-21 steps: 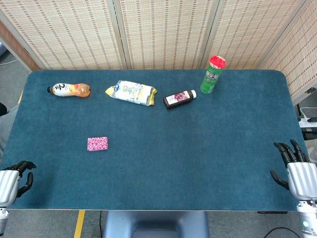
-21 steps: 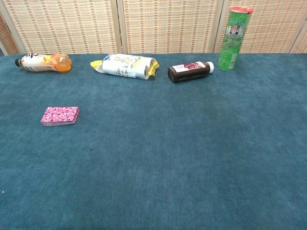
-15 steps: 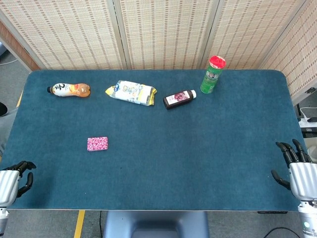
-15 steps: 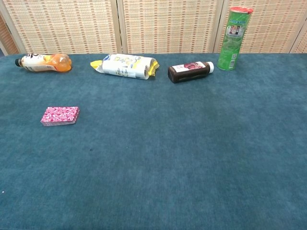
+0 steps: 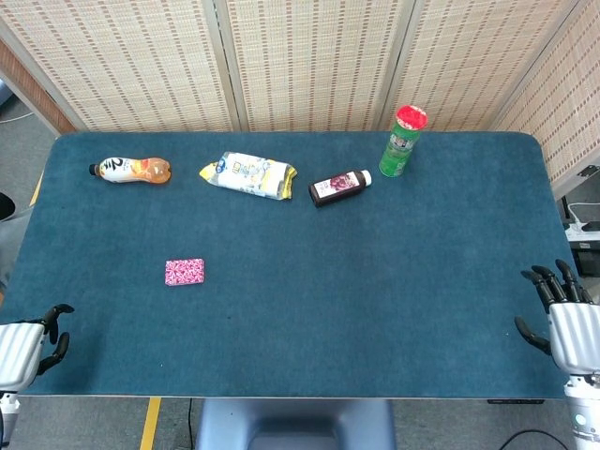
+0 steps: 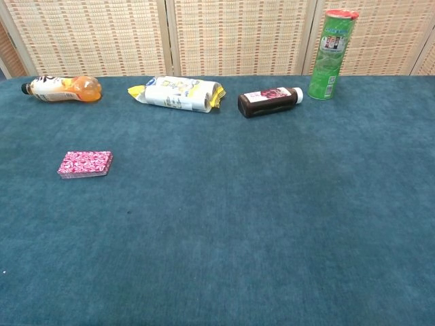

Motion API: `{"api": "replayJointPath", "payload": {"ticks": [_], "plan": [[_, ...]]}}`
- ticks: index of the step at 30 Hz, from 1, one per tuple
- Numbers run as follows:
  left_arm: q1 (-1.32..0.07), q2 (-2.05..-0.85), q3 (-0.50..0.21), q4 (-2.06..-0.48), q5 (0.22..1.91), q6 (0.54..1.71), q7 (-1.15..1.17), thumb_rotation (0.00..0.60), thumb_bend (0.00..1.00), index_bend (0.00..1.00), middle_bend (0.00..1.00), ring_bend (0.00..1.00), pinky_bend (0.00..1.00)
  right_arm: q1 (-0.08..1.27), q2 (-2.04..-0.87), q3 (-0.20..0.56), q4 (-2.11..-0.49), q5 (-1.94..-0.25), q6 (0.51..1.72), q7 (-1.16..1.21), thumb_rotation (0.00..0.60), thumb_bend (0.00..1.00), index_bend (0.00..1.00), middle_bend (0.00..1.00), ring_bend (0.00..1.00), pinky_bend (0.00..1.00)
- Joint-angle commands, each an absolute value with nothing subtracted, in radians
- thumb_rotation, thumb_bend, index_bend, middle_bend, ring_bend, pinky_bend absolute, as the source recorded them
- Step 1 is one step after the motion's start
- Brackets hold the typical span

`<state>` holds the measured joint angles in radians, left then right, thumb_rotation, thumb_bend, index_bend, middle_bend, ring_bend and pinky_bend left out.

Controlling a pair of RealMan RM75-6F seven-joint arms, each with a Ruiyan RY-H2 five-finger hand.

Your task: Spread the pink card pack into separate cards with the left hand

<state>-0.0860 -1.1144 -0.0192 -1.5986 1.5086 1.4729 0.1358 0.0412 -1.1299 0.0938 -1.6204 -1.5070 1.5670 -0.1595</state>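
left hand point(image 5: 26, 339): low at the near left corner, holding nothing, dark fingers curled loosely with a gap between them
right hand point(image 5: 561, 315): at the near right edge, holding nothing, fingers spread and pointing up
chest view: neither hand shows (only the head view catches them)

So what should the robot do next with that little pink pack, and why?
Probably reach the left hand forward toward the pink card pack. The pack lies as one untouched stack on the blue table, and the hand sits at the near edge, well away from it, holding nothing.
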Motion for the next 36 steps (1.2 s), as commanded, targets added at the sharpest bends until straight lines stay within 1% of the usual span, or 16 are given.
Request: {"api": "replayJointPath", "payload": {"ticks": [1, 2, 3, 4, 6, 7, 8, 10, 12, 13, 15, 17, 22, 29, 32, 36], "plan": [[-0.087, -1.113, -0.020, -1.606, 1.510, 1.475, 0.144, 0.600, 0.40, 0.30, 0.91, 0.96, 0.93, 0.041, -1.123, 0.088, -1.619, -1.521, 1.570, -0.150, 0.600, 0.26, 0.34, 0.23, 0.09, 0.34], [-0.089, -1.114, -0.022, -1.609, 1.511, 1.474, 0.151, 0.600, 0.39, 0.29, 0.96, 0.99, 0.97, 0.040, -1.123, 0.089, -1.616, -1.526, 1.577, -0.149, 0.600, 0.29, 0.38, 0.26, 0.11, 0.35], [-0.094, -1.117, -0.026, -1.615, 1.507, 1.468, 0.162, 0.600, 0.39, 0.28, 0.98, 1.00, 0.99, 0.039, -1.126, 0.093, -1.609, -1.529, 1.588, -0.154, 0.600, 0.36, 0.46, 0.32, 0.18, 0.36], [-0.101, -1.119, -0.029, -1.621, 1.502, 1.459, 0.172, 0.600, 0.39, 0.26, 1.00, 1.00, 1.00, 0.038, -1.130, 0.097, -1.605, -1.529, 1.595, -0.157, 0.600, 0.40, 0.52, 0.36, 0.23, 0.38], [-0.118, -1.116, -0.035, -1.645, 1.485, 1.426, 0.193, 0.600, 0.39, 0.22, 1.00, 1.00, 1.00, 0.037, -1.134, 0.101, -1.600, -1.532, 1.606, -0.156, 0.600, 0.47, 0.67, 0.48, 0.36, 0.48], [-0.133, -1.111, -0.040, -1.665, 1.472, 1.399, 0.208, 0.600, 0.39, 0.21, 1.00, 1.00, 1.00, 0.037, -1.138, 0.106, -1.595, -1.536, 1.614, -0.151, 0.600, 0.49, 0.70, 0.50, 0.39, 0.51], [-0.145, -1.108, -0.043, -1.678, 1.462, 1.377, 0.220, 0.600, 0.40, 0.20, 1.00, 1.00, 1.00, 0.037, -1.141, 0.108, -1.591, -1.539, 1.620, -0.146, 0.600, 0.52, 0.73, 0.53, 0.43, 0.57], [-0.176, -1.103, -0.051, -1.710, 1.434, 1.322, 0.257, 0.600, 0.40, 0.19, 1.00, 1.00, 1.00, 0.037, -1.152, 0.116, -1.574, -1.550, 1.642, -0.136, 0.600, 0.55, 0.75, 0.57, 0.48, 0.68], [-0.207, -1.108, -0.061, -1.735, 1.402, 1.272, 0.291, 0.600, 0.40, 0.21, 1.00, 1.00, 1.00, 0.034, -1.167, 0.122, -1.557, -1.561, 1.668, -0.116, 0.600, 0.57, 0.76, 0.59, 0.58, 0.83], [-0.220, -1.112, -0.066, -1.742, 1.385, 1.250, 0.305, 0.600, 0.39, 0.22, 1.00, 1.00, 1.00, 0.032, -1.169, 0.122, -1.553, -1.564, 1.674, -0.106, 0.600, 0.58, 0.76, 0.60, 0.62, 0.88], [-0.244, -1.122, -0.076, -1.758, 1.343, 1.210, 0.336, 0.600, 0.39, 0.24, 0.99, 1.00, 1.00, 0.029, -1.172, 0.122, -1.545, -1.568, 1.683, -0.097, 0.600, 0.59, 0.76, 0.61, 0.67, 0.93], [-0.271, -1.139, -0.093, -1.774, 1.289, 1.177, 0.373, 0.600, 0.39, 0.26, 0.97, 1.00, 1.00, 0.028, -1.173, 0.122, -1.543, -1.571, 1.687, -0.088, 0.600, 0.59, 0.76, 0.62, 0.69, 0.95], [-0.334, -1.189, -0.135, -1.801, 1.153, 1.139, 0.497, 0.600, 0.39, 0.31, 0.94, 1.00, 1.00, 0.030, -1.169, 0.118, -1.542, -1.576, 1.678, -0.066, 0.600, 0.59, 0.76, 0.62, 0.70, 0.96], [-0.427, -1.262, -0.174, -1.832, 0.955, 1.129, 0.676, 0.600, 0.39, 0.21, 0.99, 1.00, 1.00, 0.032, -1.168, 0.116, -1.535, -1.584, 1.678, -0.045, 0.600, 0.59, 0.76, 0.62, 0.70, 0.96], [-0.463, -1.311, -0.197, -1.833, 0.849, 1.167, 0.749, 0.600, 0.39, 0.18, 1.00, 1.00, 1.00, 0.033, -1.169, 0.118, -1.533, -1.583, 1.680, -0.038, 0.600, 0.59, 0.76, 0.62, 0.70, 0.96], [-0.503, -1.402, -0.240, -1.812, 0.726, 1.262, 0.820, 0.600, 0.39, 0.18, 1.00, 1.00, 1.00, 0.033, -1.167, 0.118, -1.533, -1.583, 1.678, -0.032, 0.600, 0.59, 0.76, 0.62, 0.70, 0.96]]}}
